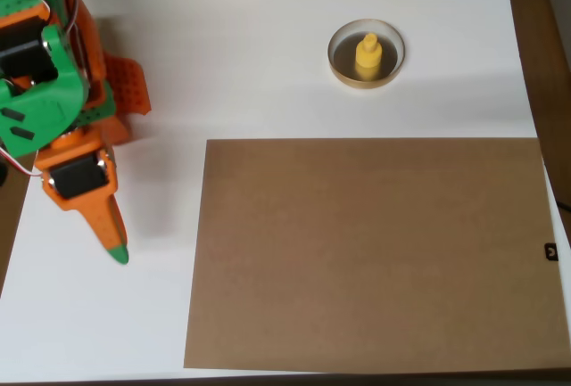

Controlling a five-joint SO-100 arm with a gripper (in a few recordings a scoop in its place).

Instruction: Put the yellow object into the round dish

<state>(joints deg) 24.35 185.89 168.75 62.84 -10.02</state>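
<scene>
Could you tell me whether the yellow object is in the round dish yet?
In: the yellow object stands upright inside the round dish.

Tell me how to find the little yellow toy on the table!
Start at the big brown sheet on the white table. Just above its top edge sits a small round dish. The yellow object stands inside it, the only bright yellow thing there.
</scene>
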